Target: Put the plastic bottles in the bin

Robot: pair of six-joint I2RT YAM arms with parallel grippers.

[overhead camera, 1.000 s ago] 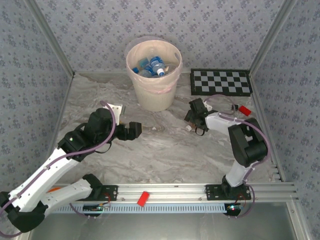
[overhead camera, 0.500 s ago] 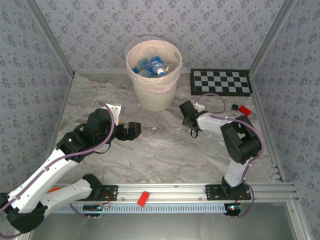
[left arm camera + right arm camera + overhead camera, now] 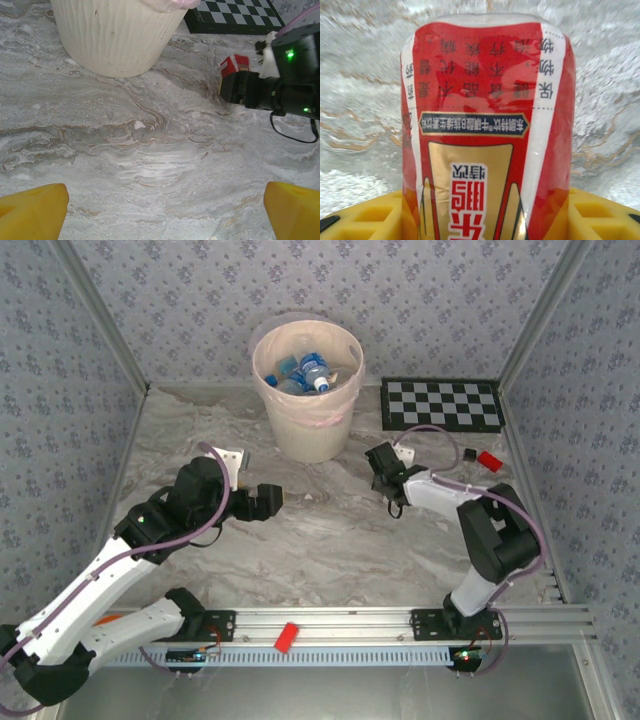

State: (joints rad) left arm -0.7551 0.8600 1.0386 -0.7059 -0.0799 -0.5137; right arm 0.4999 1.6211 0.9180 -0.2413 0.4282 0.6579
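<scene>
Where the R gripper (image 3: pixel 482 212) meets its load, the yellow pads (image 3: pixel 365 217) sit against both sides of a red-label bottle (image 3: pixel 485 115). The jaws are closed in partway, w/ the bottle gripped betw. them. The bottle runs straight out from the palm, far end away from the wrist cam. Its label is red w/ white edges, a gold panel and a dark band across the middle, and the print reads upside down from there. Marbled table (image 3: pixel 360 75) lies beyond it, blurred.

From the L wrist cam the same bottle shows as a red-and-white stub at the tip of the black R gripper. It's right of the foot of the bin (image 3: pixel 115 40), near but not touching. Can't tell if it's clear of the tabletop. From above, the R gripper is right of the bin's foot and in front of the checkerboard's left corner, near both.

L gripper (image 3: pixel 162 210) is spread wide, w/ nothing betw. its yellow fingertips (image 3: pixel 30 212) but bare table. It sits left-centre, well apart from the R one, pointing toward it.

The bin stands back-centre, w/ a clear liner over the rim and a pinkish fold hanging down. Inside is a heap of other plastic bottles (image 3: pixel 305 372), clear w/ blue labels and caps. A small red block (image 3: pixel 487 458) lies right of the R gripper, just before the checkerboard's near corner.
</scene>
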